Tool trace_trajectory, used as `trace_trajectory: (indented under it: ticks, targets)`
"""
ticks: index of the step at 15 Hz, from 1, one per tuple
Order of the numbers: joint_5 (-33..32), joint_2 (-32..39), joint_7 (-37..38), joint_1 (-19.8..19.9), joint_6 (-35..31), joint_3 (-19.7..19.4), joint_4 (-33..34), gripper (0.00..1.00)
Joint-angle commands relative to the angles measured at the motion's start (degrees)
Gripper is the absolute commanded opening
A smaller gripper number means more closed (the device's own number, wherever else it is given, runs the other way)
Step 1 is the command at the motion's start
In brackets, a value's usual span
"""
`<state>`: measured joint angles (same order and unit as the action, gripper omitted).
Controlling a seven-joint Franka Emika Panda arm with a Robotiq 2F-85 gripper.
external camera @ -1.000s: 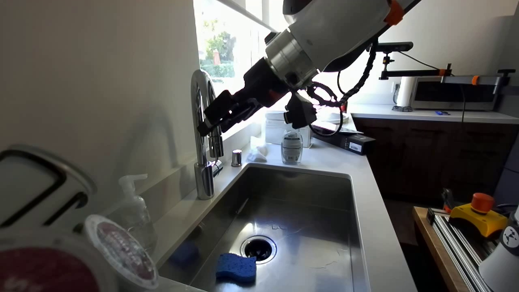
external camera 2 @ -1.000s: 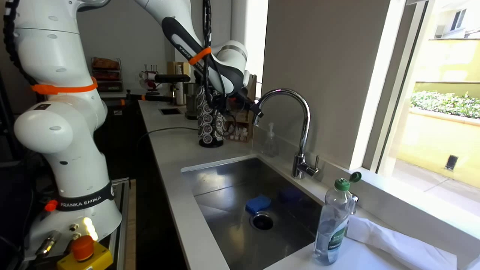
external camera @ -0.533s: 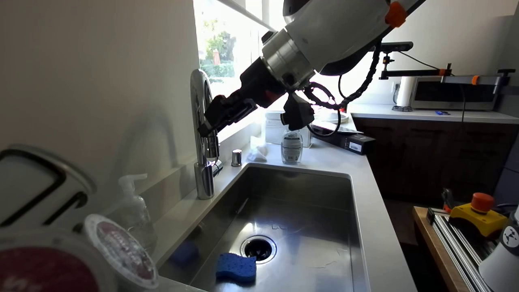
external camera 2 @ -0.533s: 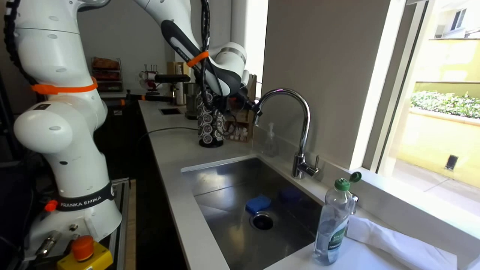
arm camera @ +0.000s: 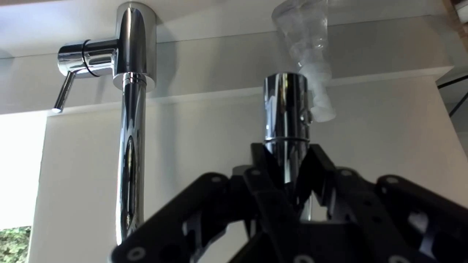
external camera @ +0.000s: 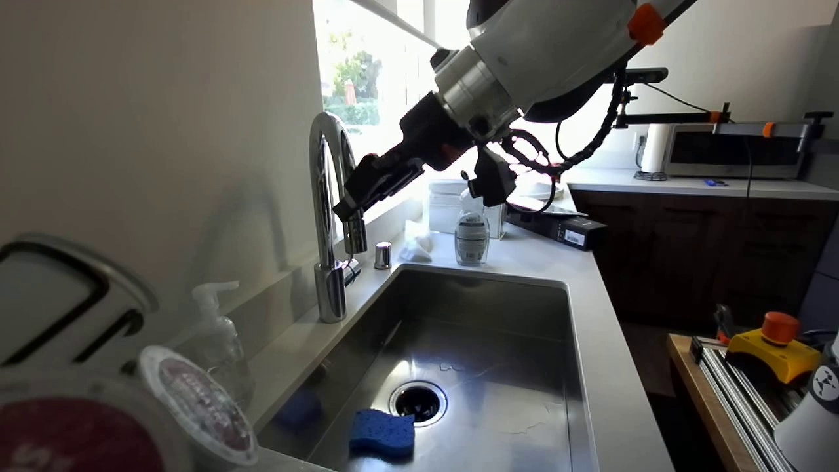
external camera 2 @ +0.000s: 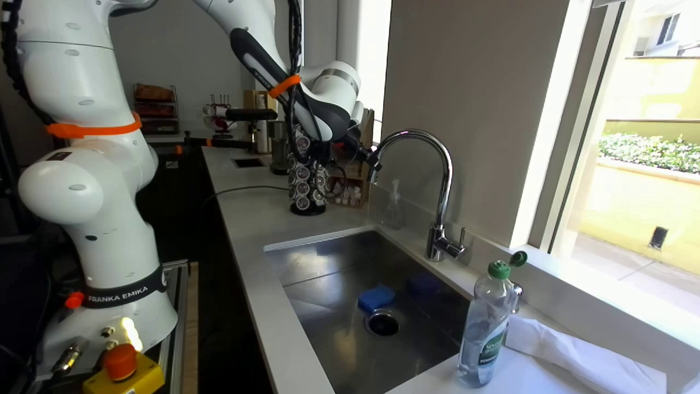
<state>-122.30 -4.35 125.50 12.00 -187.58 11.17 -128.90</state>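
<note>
Arm [external camera: 557, 59] is slanting down from right to left in an exterior view | gripper [arm camera: 287, 164] is pinching faucet spout head [arm camera: 286, 106], which is hanging higher than sink [external camera: 498, 373], toward its left

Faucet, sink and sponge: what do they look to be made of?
Faucet: metal, probably chrome-plated, polished; it throws sharp, mirror-like reflections.
Sink: probably stainless steel, satin finish; its reflections are soft and blurred.
Sponge: cellulose or foam, I can't tell which, matte; its surface looks pitted.
</note>
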Motion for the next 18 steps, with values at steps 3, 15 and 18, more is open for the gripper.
trace_trajectory:
  ticks: [3, 15, 18]
  targets:
    - [-0.66, -3.53, -4.99, 4.23, -5.85, -4.18, -3.39, 0.08]
    - [-7.31, -3.29, -5.46, 10.14, -10.91, -6.17, -1.43, 0.08]
    - [-8.46, -2.93, -5.02, 11.95, -11.27, -6.30, -0.86, 0.08]
